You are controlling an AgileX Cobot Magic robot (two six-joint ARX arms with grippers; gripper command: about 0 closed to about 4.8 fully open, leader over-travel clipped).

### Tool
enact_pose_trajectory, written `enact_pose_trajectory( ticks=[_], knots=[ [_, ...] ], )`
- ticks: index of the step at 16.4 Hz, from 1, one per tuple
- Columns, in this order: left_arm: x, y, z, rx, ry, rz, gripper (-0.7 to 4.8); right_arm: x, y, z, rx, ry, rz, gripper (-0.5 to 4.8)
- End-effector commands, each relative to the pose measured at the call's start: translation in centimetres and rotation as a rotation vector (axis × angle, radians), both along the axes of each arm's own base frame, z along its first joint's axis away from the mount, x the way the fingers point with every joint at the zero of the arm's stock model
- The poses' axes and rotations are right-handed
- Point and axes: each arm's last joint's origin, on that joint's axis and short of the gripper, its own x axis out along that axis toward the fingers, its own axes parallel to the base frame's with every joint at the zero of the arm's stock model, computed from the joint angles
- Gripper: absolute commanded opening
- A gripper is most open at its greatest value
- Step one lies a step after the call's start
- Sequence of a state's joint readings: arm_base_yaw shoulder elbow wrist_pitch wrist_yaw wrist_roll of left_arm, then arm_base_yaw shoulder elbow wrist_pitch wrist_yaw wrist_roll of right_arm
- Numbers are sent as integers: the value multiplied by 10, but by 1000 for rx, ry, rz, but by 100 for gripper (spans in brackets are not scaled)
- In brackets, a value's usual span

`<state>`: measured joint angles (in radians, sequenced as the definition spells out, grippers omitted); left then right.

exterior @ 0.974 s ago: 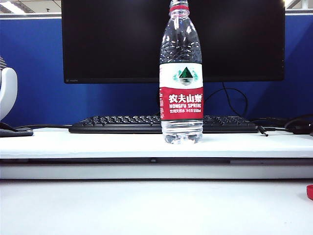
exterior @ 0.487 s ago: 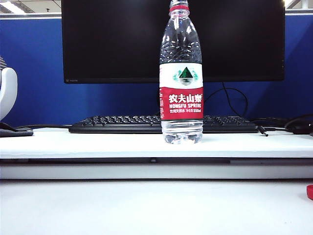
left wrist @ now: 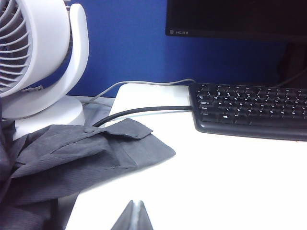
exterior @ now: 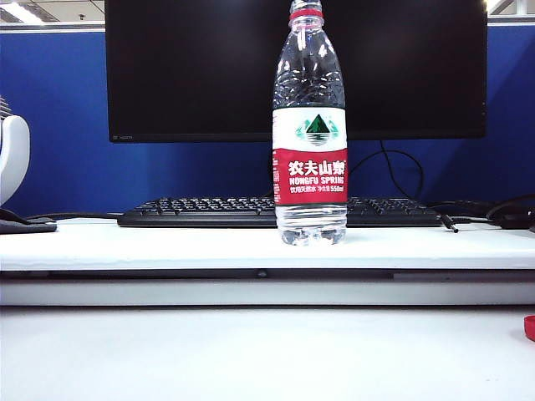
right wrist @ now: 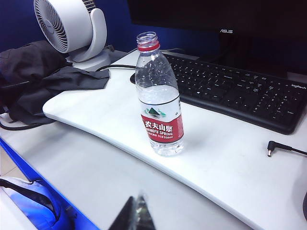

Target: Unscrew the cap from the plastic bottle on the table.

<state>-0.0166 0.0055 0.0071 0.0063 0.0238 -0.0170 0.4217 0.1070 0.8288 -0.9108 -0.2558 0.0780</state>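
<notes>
A clear plastic bottle [exterior: 310,134] is seen standing upright on the white bench [exterior: 167,242], just in front of a black keyboard [exterior: 201,212] and a dark monitor [exterior: 184,67]. In the exterior view its top is cut off by the frame; in the right wrist view the mouth is shown open, with only a thin red ring [right wrist: 148,47] round the neck. The bottle looks empty.

The cap [exterior: 530,327] is partly cut off at the right edge of the exterior view, lying on the lower white surface in front of the bench, well apart from the bottle.

Neither arm is visible in the exterior view. Only the dark tips of the left end effector [left wrist: 133,218] are shown, pressed together, over bare bench near a grey cloth [left wrist: 72,158] and a white fan [left wrist: 38,57]. The right end effector [right wrist: 136,215] is likewise seen only as tips, brought together, holding nothing, near the bench's curved front edge.

Open bench is left on both sides of the bottle. A loose cable plug [right wrist: 271,148] lies to one side of it.
</notes>
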Motion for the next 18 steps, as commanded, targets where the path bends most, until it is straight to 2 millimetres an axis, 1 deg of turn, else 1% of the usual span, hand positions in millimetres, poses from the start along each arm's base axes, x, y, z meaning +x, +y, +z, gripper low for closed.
enact_pose_trajectory(
  ticks=[1,18],
  knots=[
    [0,0,1,15,-13,-3,-5,-1,0,2,8,-17,1,-6],
    [0,0,1,28,-13,-3,-5,-1,0,2,8,-17,1,-6]
  ],
)
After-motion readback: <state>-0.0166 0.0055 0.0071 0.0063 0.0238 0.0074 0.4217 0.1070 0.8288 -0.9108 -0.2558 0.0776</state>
